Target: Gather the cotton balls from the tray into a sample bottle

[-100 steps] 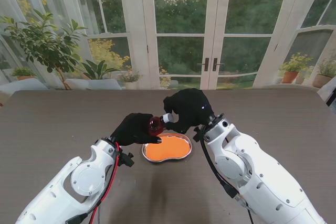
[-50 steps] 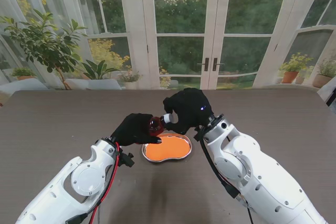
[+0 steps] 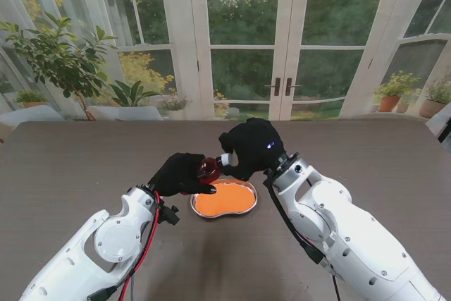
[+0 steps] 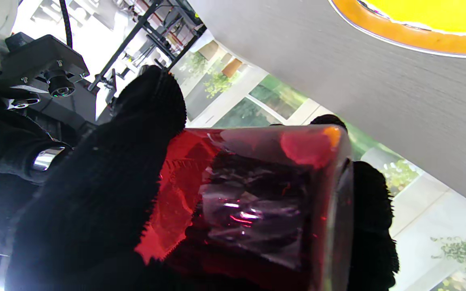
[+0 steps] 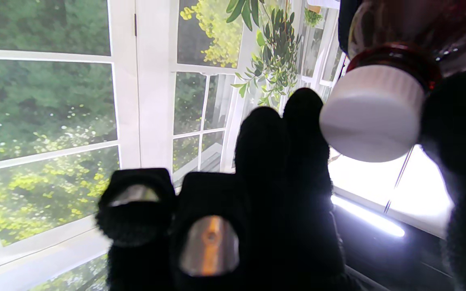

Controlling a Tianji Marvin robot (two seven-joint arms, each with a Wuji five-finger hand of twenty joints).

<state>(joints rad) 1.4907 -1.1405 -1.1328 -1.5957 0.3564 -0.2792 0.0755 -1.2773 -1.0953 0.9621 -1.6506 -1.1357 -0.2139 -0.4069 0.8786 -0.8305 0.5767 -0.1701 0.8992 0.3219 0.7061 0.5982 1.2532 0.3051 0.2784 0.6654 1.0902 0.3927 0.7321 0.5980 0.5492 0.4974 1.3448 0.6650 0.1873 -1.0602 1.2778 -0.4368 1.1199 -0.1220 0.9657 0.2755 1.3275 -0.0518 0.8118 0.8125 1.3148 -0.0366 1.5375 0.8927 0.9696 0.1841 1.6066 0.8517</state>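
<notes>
My left hand [image 3: 180, 173] is shut on a dark red sample bottle [image 3: 208, 169], held on its side above the table just beyond the tray's left end. The bottle's white cap [image 3: 224, 159] points at my right hand [image 3: 250, 146], whose fingers and thumb are closed around it. The right wrist view shows the cap [image 5: 372, 113] seated on the bottle's neck [image 5: 399, 56], between fingers [image 5: 281, 161] and thumb. The left wrist view is filled by the bottle [image 4: 257, 194]; its contents are not clear. The orange kidney-shaped tray [image 3: 225, 201] shows no cotton balls that I can make out.
The tray's metal rim [image 3: 195, 207] lies close under both hands, between the two forearms. The brown table [image 3: 84, 160] stretches wide to both sides. Glass doors and potted plants stand beyond its far edge.
My right forearm has shifted slightly to the right while the hand stays on the cap. The left hand and the bottle have barely moved.
</notes>
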